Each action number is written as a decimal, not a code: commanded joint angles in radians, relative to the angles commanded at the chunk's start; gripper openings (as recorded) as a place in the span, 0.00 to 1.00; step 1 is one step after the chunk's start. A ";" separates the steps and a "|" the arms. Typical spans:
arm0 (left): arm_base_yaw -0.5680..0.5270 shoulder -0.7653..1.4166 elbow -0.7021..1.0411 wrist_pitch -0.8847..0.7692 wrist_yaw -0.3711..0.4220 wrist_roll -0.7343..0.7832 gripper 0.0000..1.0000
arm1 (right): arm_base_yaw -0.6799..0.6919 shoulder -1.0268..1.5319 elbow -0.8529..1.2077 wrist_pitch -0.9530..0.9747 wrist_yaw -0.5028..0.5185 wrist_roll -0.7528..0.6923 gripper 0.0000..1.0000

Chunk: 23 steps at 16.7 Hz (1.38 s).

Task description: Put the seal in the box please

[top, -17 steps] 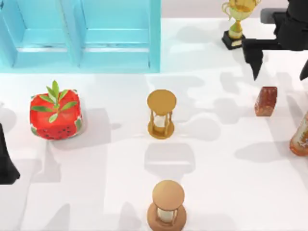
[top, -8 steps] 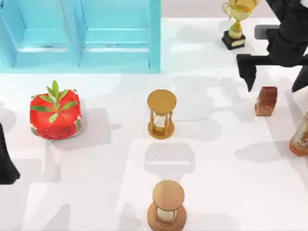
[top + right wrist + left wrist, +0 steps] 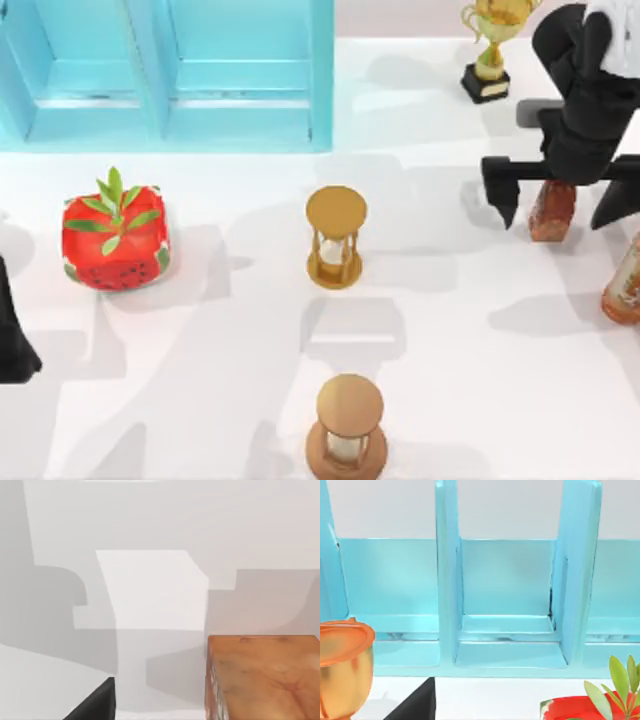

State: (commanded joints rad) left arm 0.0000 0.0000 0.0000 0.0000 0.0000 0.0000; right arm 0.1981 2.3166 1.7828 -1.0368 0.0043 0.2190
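Seal (image 3: pixel 553 210) stands upright at the table's right side, straight beneath the right gripper (image 3: pixel 556 195), between its 2 spread fingertips (image 3: pixel 501 192). Jaws wide, nothing held; 1 finger left of the block, the other right of it, neither touching as far as the top view shows. Long axis of the seal is vertical, so my read is a straight descent and a squeeze across its narrow sides. Right arm is far the nearer; left gripper (image 3: pixel 12 340) sits parked at the table's left edge, fingers not readable.

Box (image 3: pixel 322 80) lies at the far left-centre, well apart from the seal, its compartments open upward.

Hidden: the seal's top is covered by the gripper body in the top view; right wrist view cuts the block (image 3: pixel 262 677) off at the frame edge. An orange-brown bottle (image 3: pixel 625 285) stands near the seal, cropped by the right edge, possibly a crowding risk.
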 joint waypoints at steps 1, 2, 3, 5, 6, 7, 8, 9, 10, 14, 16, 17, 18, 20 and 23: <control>0.000 0.000 0.000 0.000 0.000 0.000 1.00 | 0.000 0.000 0.000 0.000 0.000 0.000 1.00; 0.000 0.000 0.000 0.000 0.000 0.000 1.00 | 0.000 0.000 0.000 0.000 0.000 0.000 0.92; 0.000 0.000 0.000 0.000 0.000 0.000 1.00 | 0.000 0.000 0.000 0.000 0.000 0.000 0.85; 0.000 0.000 0.000 0.000 0.000 0.000 1.00 | 0.000 0.000 0.000 0.000 0.000 0.000 0.70; 0.000 0.000 0.000 0.000 0.000 0.000 1.00 | 0.000 0.000 0.000 0.000 0.000 0.000 0.62; 0.000 0.000 0.000 0.000 0.000 0.000 1.00 | 0.000 0.000 0.000 0.000 0.000 0.000 0.55; 0.000 0.000 0.000 0.000 0.000 0.000 1.00 | 0.000 0.000 0.000 0.000 0.000 0.000 0.47; 0.000 0.000 0.000 0.000 0.000 0.000 1.00 | 0.000 0.000 0.000 0.000 0.000 0.000 0.40; 0.000 0.000 0.000 0.000 0.000 0.000 1.00 | 0.000 0.000 0.000 0.000 0.000 0.000 0.32; 0.000 0.000 0.000 0.000 0.000 0.000 1.00 | 0.000 0.000 0.000 0.000 0.000 0.000 0.02; 0.000 0.000 0.000 0.000 0.000 0.000 1.00 | 0.000 0.000 0.000 0.000 0.000 0.000 0.00; 0.000 0.000 0.000 0.000 0.000 0.000 1.00 | 0.000 0.000 0.000 0.000 0.000 0.000 0.00; 0.000 0.000 0.000 0.000 0.000 0.000 1.00 | 0.000 0.000 0.000 0.000 0.000 0.000 0.00; 0.000 0.000 0.000 0.000 0.000 0.000 1.00 | 0.000 0.000 0.000 0.000 0.000 0.000 0.00; 0.000 0.000 0.000 0.000 0.000 0.000 1.00 | -0.002 -0.001 0.000 0.000 0.001 0.001 0.00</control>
State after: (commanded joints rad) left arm 0.0000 0.0000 0.0000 0.0000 0.0000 0.0000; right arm 0.1957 2.3154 1.7828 -1.0371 0.0050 0.2195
